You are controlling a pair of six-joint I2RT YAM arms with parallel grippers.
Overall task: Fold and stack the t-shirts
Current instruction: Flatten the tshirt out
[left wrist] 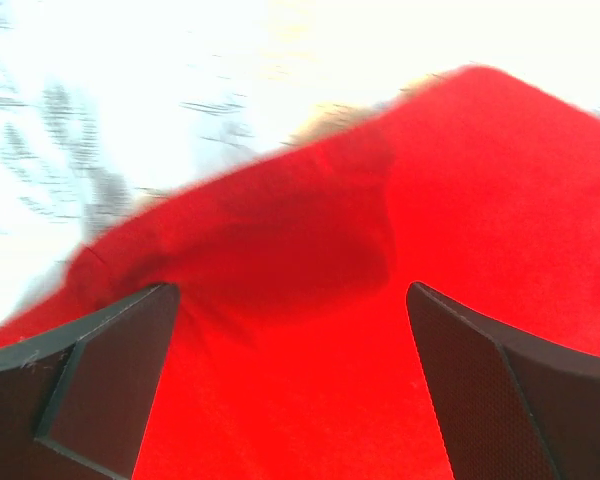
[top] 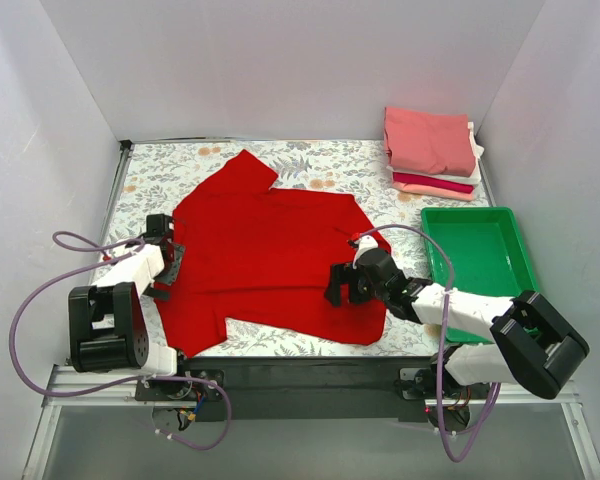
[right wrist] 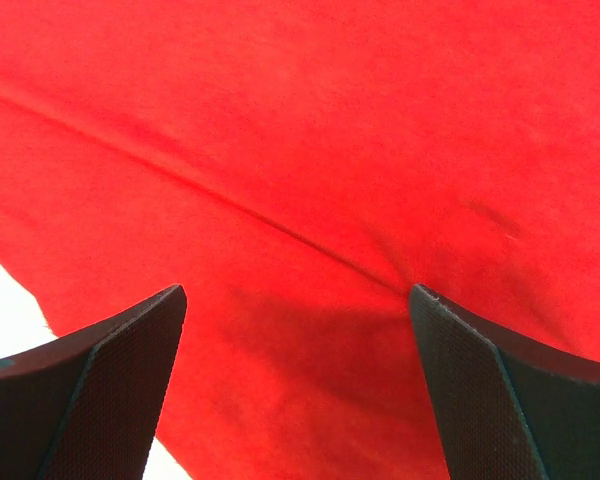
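mid-counter, nearer the left edge: red shirt (top: 275,265), spread flat on the floral counter (top: 320,160). long axis roughly left to right, tilted a little, with one corner of the cloth reaching toward the near left corner. one sleeve pointing at the far edge, left of centre. no telling front from back.

far right corner: stack (top: 432,150) of folded shirts, salmon-pink on top, then white, crimson and peach beneath. just in front of it, along the right edge: green tray (top: 480,260).

left gripper (top: 168,258) at the shirt's left edge, fingers (left wrist: 100,380) spread wide, released, rumpled red cloth below and between them. right gripper (top: 340,285) over the shirt's right part, fingers (right wrist: 90,390) likewise wide apart, released, with flat cloth and a diagonal crease underneath.
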